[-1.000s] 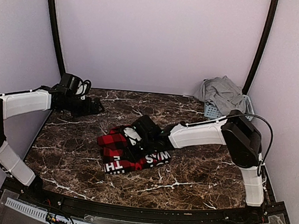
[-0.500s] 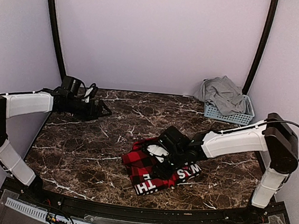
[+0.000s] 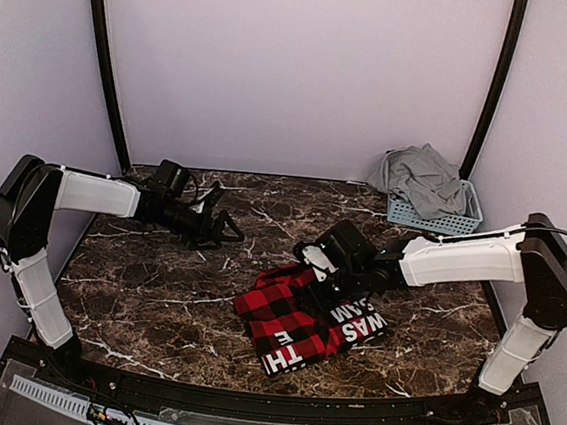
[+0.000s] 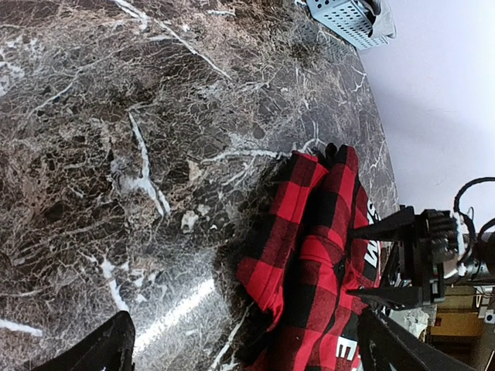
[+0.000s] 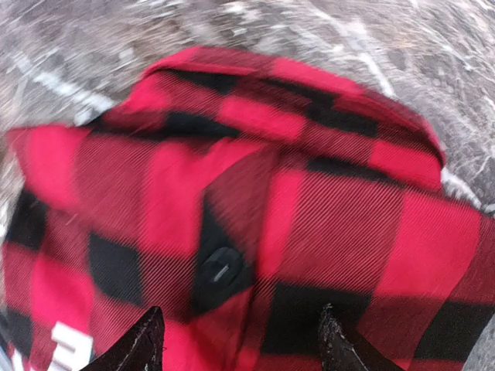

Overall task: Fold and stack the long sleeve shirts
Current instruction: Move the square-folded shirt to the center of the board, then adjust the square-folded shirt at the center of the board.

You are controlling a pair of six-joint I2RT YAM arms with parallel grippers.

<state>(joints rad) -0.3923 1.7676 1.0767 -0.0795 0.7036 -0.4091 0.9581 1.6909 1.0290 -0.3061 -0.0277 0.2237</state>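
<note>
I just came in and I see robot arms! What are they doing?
Two robot arms are folding shirts. The right arm holds its open jaws over a folded red-and-black checked shirt lying on the marble table. The left arm hangs off to the side, jaws open, holding nothing. A grey shirt waits in the blue basket.
</note>
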